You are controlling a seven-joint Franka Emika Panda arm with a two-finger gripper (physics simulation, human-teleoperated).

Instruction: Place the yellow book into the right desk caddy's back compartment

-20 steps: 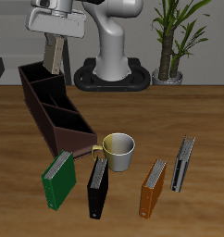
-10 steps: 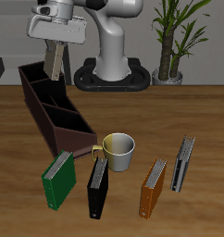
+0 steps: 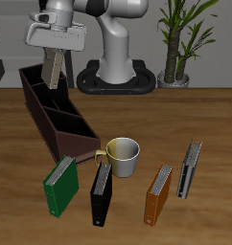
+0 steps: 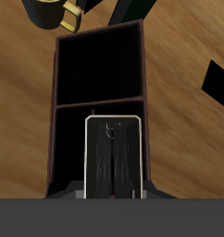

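My gripper (image 3: 53, 50) is shut on the yellow book (image 3: 53, 69) and holds it upright over the right desk caddy (image 3: 60, 122), a long dark maroon box. The book's lower edge hangs at about the rim of the back compartment (image 3: 38, 84), the tall-walled end farthest from the table's front edge. In the wrist view the book (image 4: 114, 157) shows end-on above the middle section's dark floor (image 4: 69, 148), with the front compartment (image 4: 100, 65) beyond the partition. The gripper's fingers are mostly hidden by the book.
A yellow mug (image 3: 123, 153) stands beside the caddy's low tan-edged end. A green book (image 3: 60, 182), a black book (image 3: 103, 191), an orange book (image 3: 159, 194) and a dark grey book (image 3: 190, 169) stand near the front edge. The robot base (image 3: 113, 72) and a potted plant (image 3: 180, 38) are at the back.
The gripper has carried the yellow book downward and slightly sideways, so its lower edge now reaches the back compartment's rim. Nothing else has moved.
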